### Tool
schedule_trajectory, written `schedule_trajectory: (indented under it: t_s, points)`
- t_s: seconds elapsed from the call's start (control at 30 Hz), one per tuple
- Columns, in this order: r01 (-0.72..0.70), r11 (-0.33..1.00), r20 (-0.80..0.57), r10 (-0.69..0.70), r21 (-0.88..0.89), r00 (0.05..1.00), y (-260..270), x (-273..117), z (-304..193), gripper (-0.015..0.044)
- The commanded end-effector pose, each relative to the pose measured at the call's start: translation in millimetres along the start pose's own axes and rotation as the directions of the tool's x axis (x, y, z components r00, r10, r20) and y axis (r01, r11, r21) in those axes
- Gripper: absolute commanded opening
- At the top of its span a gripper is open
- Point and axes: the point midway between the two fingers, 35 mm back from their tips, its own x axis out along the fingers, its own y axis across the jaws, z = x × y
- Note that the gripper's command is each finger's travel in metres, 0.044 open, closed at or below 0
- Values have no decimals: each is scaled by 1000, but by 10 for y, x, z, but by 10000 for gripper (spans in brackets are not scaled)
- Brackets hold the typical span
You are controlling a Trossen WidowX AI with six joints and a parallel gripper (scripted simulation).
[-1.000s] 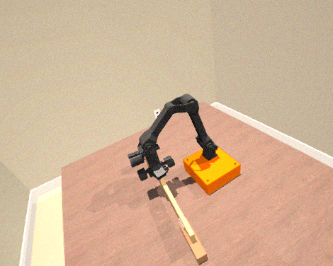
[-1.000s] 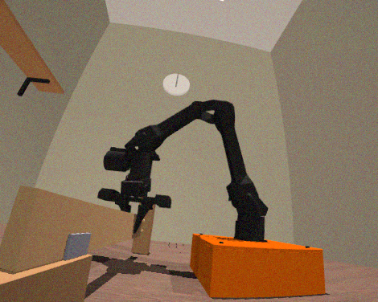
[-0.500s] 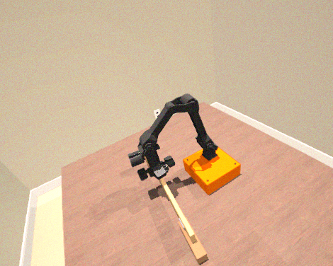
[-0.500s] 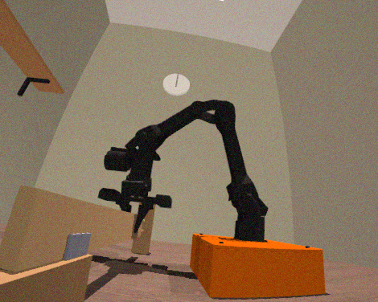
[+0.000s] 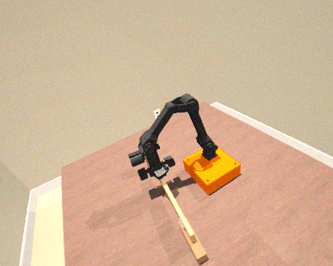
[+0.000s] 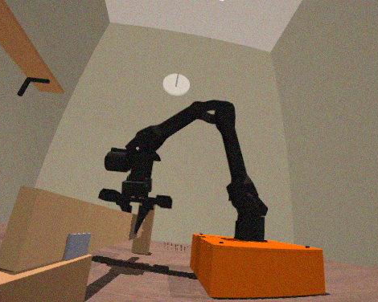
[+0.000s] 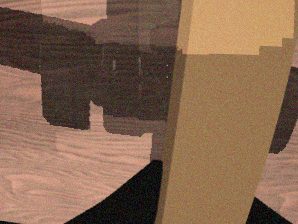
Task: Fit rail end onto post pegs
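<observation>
The pale wooden rail [image 5: 177,206] [image 6: 68,221] [image 7: 225,120] stands on its narrow edge and runs from my gripper to the footboard block [image 5: 200,255] [image 6: 40,279]. In the exterior view its far end stands over the block, behind the grey-blue bracket plate [image 6: 78,246]; how deep it sits is unclear. My gripper [image 5: 161,178] [image 6: 133,226] [image 7: 181,172] points down and is shut on the rail near its near end. The short post [image 6: 142,246] stands upright just behind that end. The pegs, the holes and any gap there are hidden by the fingers and the rail.
The orange base box [image 5: 216,170] [image 6: 265,269] carries the arm and stands to the right of the rail. In the exterior view a brown shelf board [image 6: 24,44] with a black bracket hangs at the upper left, and a round white clock [image 6: 176,84] is on the wall.
</observation>
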Motion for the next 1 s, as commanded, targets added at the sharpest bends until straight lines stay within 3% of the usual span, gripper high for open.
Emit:
schedule_trajectory:
  t_s: [0.0, 0.97]
  points:
    - [11, 1000, 3, -11, -2, 1000, -9, -21, -14, 0]
    - [11, 1000, 2, -11, -2, 1000, -19, -49, -101, 0]
